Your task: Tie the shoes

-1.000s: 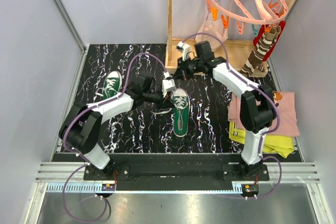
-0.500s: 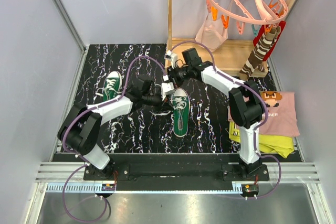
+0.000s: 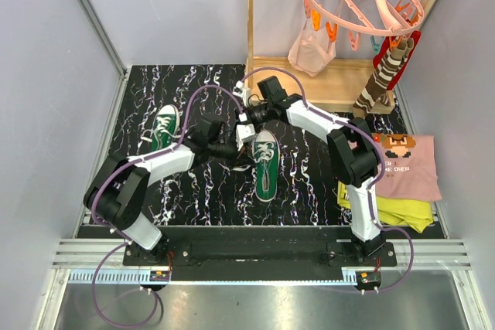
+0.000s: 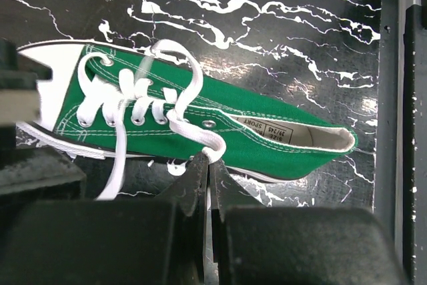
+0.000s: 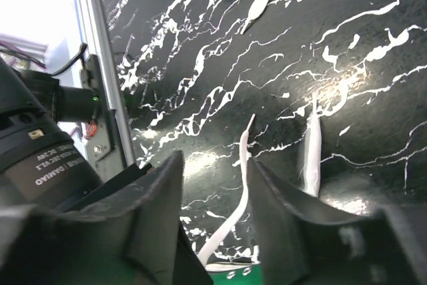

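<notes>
Shoe (image 3: 265,166) on the bench (image 3: 193,191): left pincer (image 4: 209,165) clenched on its lace (image 4: 197,137). Right pincer (image 5: 213,165), by the shoe's toe, gapes around another lace strand (image 5: 245,165).

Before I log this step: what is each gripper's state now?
Left gripper: shut on the white lace.
Right gripper: open, a lace strand loose between the jaws.

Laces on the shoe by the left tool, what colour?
White laces, on a green shoe. The left wrist view shows them best.
</notes>
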Available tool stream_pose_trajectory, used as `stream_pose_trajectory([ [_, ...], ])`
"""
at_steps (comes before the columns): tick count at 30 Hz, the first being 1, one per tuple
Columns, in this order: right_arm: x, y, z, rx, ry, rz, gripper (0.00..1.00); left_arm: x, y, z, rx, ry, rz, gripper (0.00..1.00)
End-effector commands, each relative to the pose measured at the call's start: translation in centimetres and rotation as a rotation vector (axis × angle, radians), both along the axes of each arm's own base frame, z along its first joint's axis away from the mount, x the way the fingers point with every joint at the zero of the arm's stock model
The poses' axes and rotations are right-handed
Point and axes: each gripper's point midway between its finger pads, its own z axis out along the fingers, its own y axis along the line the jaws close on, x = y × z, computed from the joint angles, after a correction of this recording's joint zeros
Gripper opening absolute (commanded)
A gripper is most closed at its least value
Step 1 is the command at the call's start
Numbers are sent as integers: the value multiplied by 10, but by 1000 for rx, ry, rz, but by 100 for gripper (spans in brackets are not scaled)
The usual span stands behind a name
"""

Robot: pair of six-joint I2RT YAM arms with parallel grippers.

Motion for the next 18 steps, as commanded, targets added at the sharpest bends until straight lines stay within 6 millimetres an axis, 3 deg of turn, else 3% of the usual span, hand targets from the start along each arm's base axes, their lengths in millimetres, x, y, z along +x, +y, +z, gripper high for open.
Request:
stream_pose_trajectory([
  [1, 21, -12, 56, 84, -51, -39, 61, 10, -4, 25, -59, -110, 7, 0],
  [4, 24, -30, 80, 95, -78, -65, 63, 14, -5, 26, -64, -117, 19, 0],
  [8, 18, -62, 91, 73, -110, -82, 56, 19, -7, 26, -68, -113, 36, 0],
  [9, 10, -69, 77, 48, -124, -64, 55, 21, -8, 28, -75, -116, 38, 0],
  [11, -6, -80, 79, 35, -150, -47, 53, 23, -10, 28, -78, -109, 43, 0],
  [12, -17, -87, 61, 10, -142, -25, 53, 24, -11, 27, -80, -105, 43, 0],
  [14, -29, -93, 59, 7, -160, -7, 54, 25, -12, 28, -85, -100, 44, 0],
  [15, -37, -97, 47, -6, -151, 7, 55, 27, -12, 29, -87, -102, 44, 0],
  [18, -43, -101, 37, -18, -164, 28, 58, 29, -12, 28, -86, -95, 41, 0],
])
